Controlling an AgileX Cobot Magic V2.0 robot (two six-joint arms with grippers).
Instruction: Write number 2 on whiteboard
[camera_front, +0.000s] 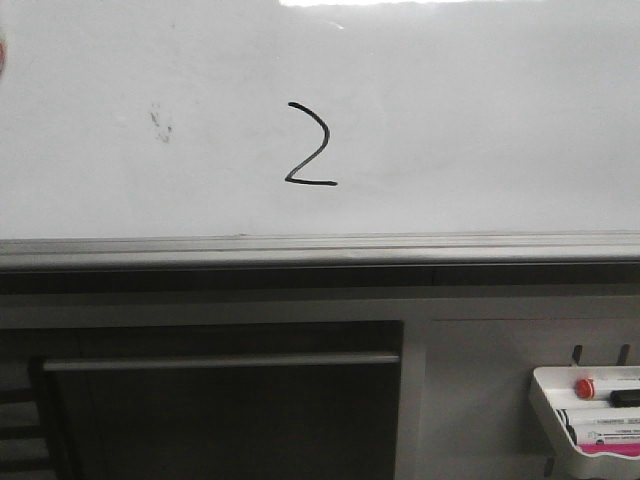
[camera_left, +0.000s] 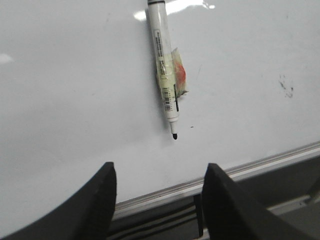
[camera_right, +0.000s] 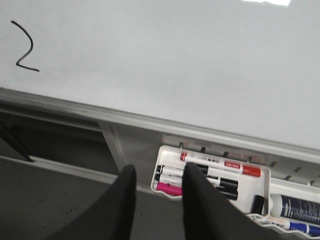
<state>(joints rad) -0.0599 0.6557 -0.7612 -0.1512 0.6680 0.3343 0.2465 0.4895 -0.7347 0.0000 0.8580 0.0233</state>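
the number 2 (camera_front: 311, 146) is seen finished on the whiteboard (camera_front: 480, 120) in the front view, just left of centre, curved top and flat base both drawn; a faint smudge (camera_front: 160, 123) sits at approx 9 o'clock from it. task is judged done or nearly so.

left gripper (camera_left: 159, 192) is spread wide w/ nothing between the fingers. a marker (camera_left: 165, 70) w/ a taped label is seen stuck flat on the board, uncapped tip pointing down toward the rail (camera_left: 210, 181) — not held by either arm. how it clings there cannot be told.

right gripper (camera_right: 157, 192) is parted by a narrow gap, nothing gripped, hovering over the marker tray (camera_right: 165, 155), which holds a red-capped marker (camera_right: 220, 164) and others.

risks: the exposed tip may dry out, or leave a stray mark if the marker is nudged or slides. any arm sweep near the digit could smear the ink — retreat should be kept clear of the board face.
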